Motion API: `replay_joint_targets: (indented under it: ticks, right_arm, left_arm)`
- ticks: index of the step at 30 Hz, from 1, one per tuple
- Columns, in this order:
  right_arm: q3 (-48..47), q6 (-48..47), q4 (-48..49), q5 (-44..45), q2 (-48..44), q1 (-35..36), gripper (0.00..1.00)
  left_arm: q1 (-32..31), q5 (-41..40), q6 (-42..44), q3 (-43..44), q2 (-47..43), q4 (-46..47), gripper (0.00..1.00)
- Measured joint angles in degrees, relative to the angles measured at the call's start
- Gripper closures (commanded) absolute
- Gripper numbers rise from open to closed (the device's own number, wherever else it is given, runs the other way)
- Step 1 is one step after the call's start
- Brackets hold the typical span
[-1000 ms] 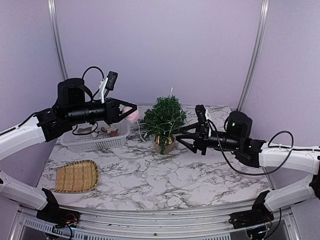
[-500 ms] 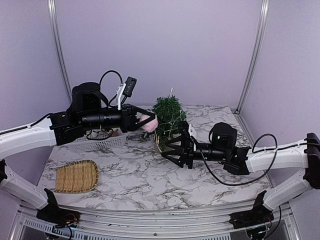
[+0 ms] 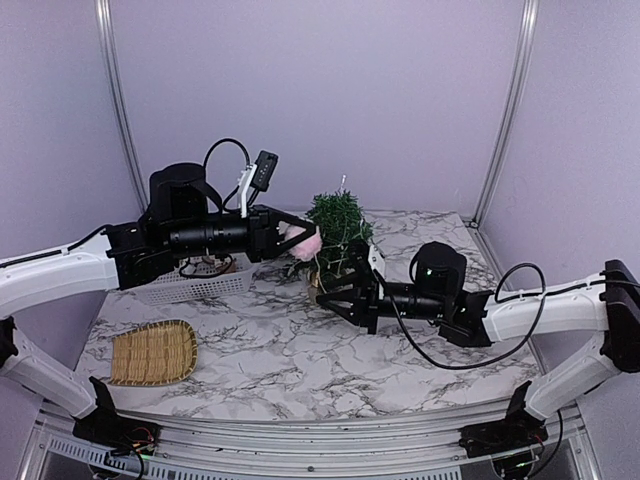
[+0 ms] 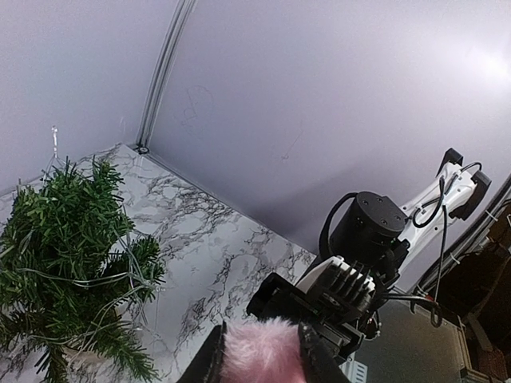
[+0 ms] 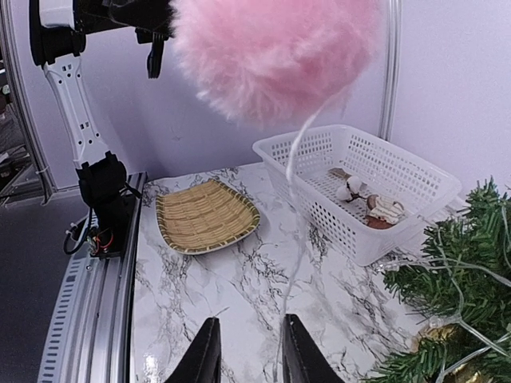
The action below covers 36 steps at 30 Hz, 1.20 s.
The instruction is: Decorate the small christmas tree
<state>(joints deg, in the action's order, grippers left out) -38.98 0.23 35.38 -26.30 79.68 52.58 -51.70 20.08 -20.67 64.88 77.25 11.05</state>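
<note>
The small christmas tree (image 3: 338, 225) stands at the back middle of the marble table, wound with thin light wire; it also shows in the left wrist view (image 4: 68, 255) and the right wrist view (image 5: 455, 295). My left gripper (image 3: 300, 238) is shut on a fluffy pink pompom (image 3: 304, 241) just left of the tree's upper branches; the left wrist view shows the pompom (image 4: 263, 351) between the fingers. My right gripper (image 3: 336, 300) sits low in front of the tree, under the pompom (image 5: 271, 52). Its jaws (image 5: 249, 323) are apart, and the pompom's white string (image 5: 294, 231) hangs down beside one finger.
A white plastic basket (image 3: 200, 280) holding a few ornaments stands at the back left, behind my left arm. A woven bamboo tray (image 3: 152, 352) lies at the front left. Purple walls enclose the back and sides.
My left arm has carried the pompom rightward to the tree. My right arm has slid left and forward under it, and its jaws have narrowed.
</note>
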Motion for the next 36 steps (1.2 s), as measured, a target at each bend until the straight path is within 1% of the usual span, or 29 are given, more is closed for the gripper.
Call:
replay_joint_targets:
  ticks: [3,4,11,19,24,29,36]
  right_arm:
    - [-0.22,-0.13,0.07,0.57,0.09,0.04,0.97]
    - [-0.22,-0.17,0.07,0.85,0.09,0.07,1.00]
    - [-0.22,-1.16,-0.70,4.61,-0.24,0.09,1.00]
    - [-0.20,-1.90,-3.10,12.24,-4.33,0.07,1.00]
    - [-0.22,-1.79,-4.87,16.15,-3.98,0.07,1.00]
    - [-0.22,-1.49,-6.78,19.02,-3.26,0.07,1.00]
    - [-0.17,0.44,-8.04,21.53,-2.60,0.07,1.00]
  left_arm:
    - [0.00,0.00,0.02,0.00,0.11,0.13,0.73]
    - [0.00,0.00,0.02,0.00,0.11,0.31,0.73]
    - [0.00,-1.33,0.28,0.00,0.20,0.79,0.74]
    - [0.22,-6.73,1.81,-0.24,0.55,1.18,0.74]
    - [1.27,-11.15,1.95,-2.27,0.55,1.53,0.74]
    - [1.66,-12.24,2.40,-4.28,0.61,2.01,0.75]
    - [1.66,-13.09,2.71,-10.25,0.70,5.20,0.76]
